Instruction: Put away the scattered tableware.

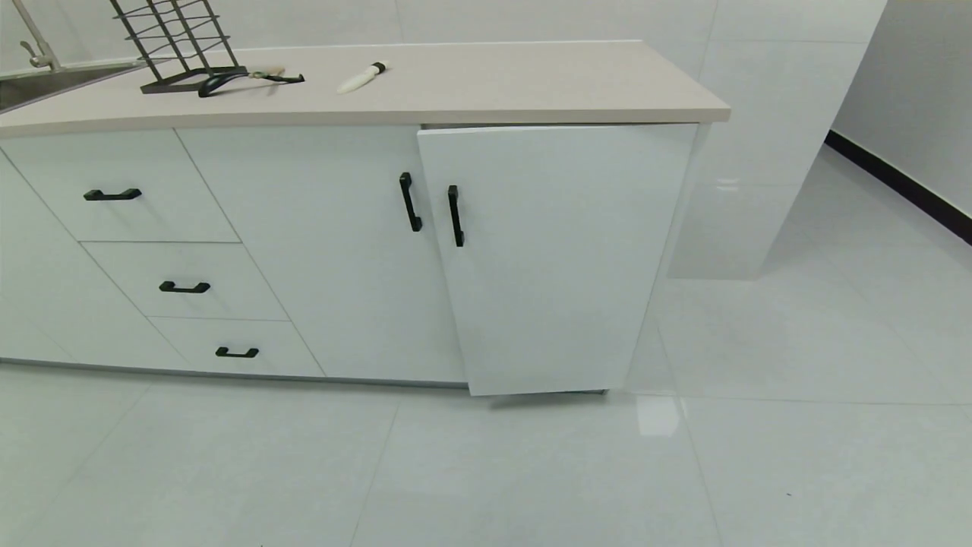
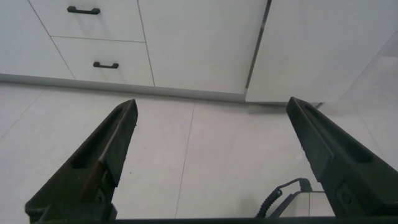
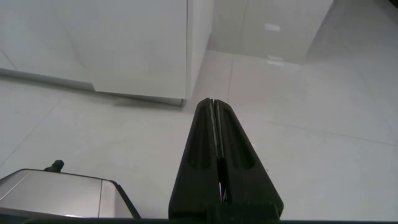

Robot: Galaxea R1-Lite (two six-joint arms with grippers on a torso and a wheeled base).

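- My left jaws are spread wide above the floor (image 2: 205, 155), holding nothing.
- My right jaws are pressed together, empty.
- A white knife (image 1: 363, 77) and a black utensil (image 1: 250, 77) lie on the desk (image 1: 531, 80), in the upper left of the head view, beside a wire rack (image 1: 175, 42).

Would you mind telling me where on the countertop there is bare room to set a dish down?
The countertop is bare from the white utensil to its right end, above the ajar cabinet door. A narrower free strip runs along the front edge. It is crowded at the left rear, where the wire rack, a black utensil and the sink cluster.
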